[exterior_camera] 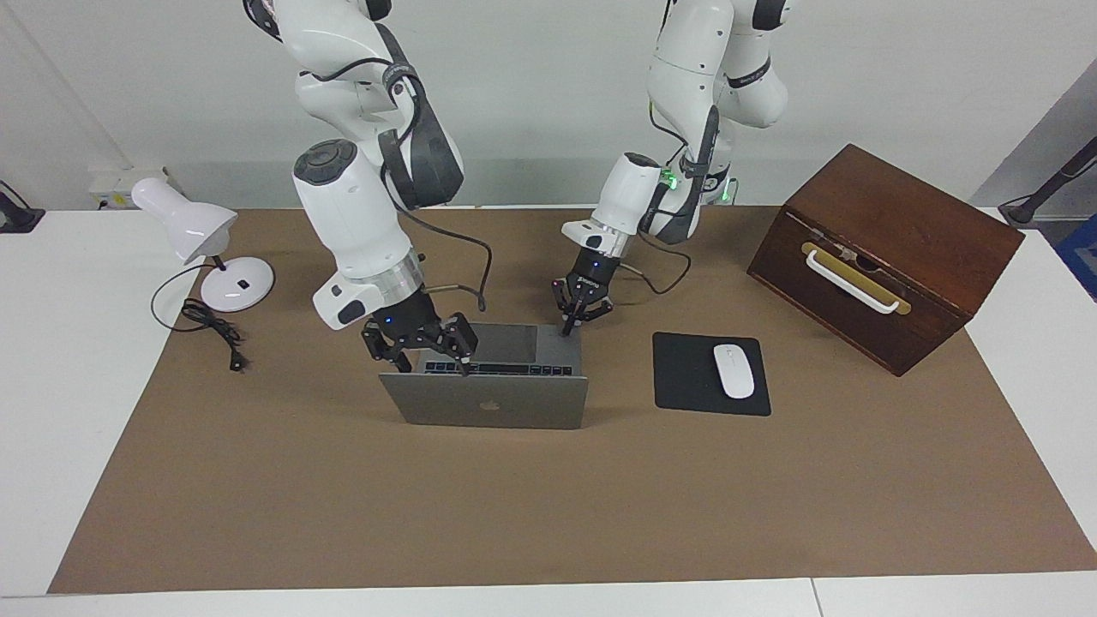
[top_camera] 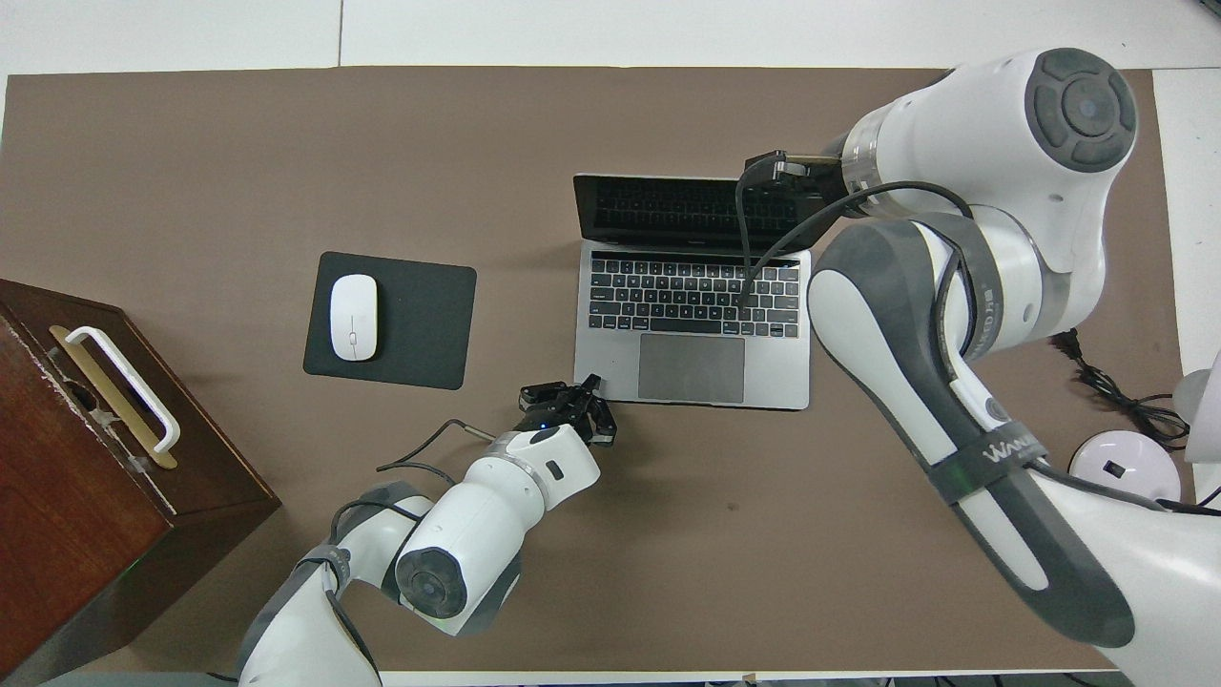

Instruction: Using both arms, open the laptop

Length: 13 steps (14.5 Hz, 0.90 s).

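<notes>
The laptop (exterior_camera: pixel 488 407) (top_camera: pixel 692 367) stands open in the middle of the brown mat, with its lid upright and the logo side turned away from the robots. My left gripper (exterior_camera: pixel 566 328) (top_camera: pixel 593 384) is shut. Its tips press down on the corner of the keyboard deck nearest the robots, toward the left arm's end. My right gripper (exterior_camera: pixel 433 367) hangs on the screen side of the lid, low by its top edge, toward the right arm's end. Its fingers look spread apart with nothing between them. In the overhead view the right arm hides that end of the lid.
A black mouse pad (exterior_camera: pixel 686 377) with a white mouse (exterior_camera: pixel 734 370) lies beside the laptop toward the left arm's end. A brown wooden box (exterior_camera: pixel 883 257) with a white handle stands past it. A white desk lamp (exterior_camera: pixel 206 248) and its cord (exterior_camera: pixel 214 330) sit at the right arm's end.
</notes>
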### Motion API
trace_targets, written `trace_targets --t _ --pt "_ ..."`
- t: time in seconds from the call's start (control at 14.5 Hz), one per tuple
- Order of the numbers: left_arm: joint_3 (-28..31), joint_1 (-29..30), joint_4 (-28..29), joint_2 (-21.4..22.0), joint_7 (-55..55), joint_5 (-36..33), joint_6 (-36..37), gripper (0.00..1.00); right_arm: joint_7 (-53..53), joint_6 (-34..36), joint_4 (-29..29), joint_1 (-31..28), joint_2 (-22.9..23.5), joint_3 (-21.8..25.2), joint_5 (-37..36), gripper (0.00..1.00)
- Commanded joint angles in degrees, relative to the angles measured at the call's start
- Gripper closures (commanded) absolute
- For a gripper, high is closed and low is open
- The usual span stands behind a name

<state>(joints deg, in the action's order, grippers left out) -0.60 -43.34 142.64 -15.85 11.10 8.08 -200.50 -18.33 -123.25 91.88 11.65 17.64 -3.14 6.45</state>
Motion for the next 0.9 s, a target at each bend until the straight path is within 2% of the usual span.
trace_targets --t 0.0,0.55,0.83 --pt "1.2 0.8 -1.7 -5.0 -1.1 0.0 -0.2 1.0 3.6 5.2 -3.7 -2.1 0.8 -0.6 -1.9 0.0" --pt "1.1 1.1 -3.0 -4.8 1.9 0.7 -0.2 1.0 16.8 14.8 -3.5 -5.9 -2.6 -0.6 -10.0 0.0" --pt "1.1 1.7 -3.4 -3.7 4.4 0.7 0.0 1.0 23.0 17.9 -3.4 -9.8 -4.7 -0.6 -10.6 0.0"
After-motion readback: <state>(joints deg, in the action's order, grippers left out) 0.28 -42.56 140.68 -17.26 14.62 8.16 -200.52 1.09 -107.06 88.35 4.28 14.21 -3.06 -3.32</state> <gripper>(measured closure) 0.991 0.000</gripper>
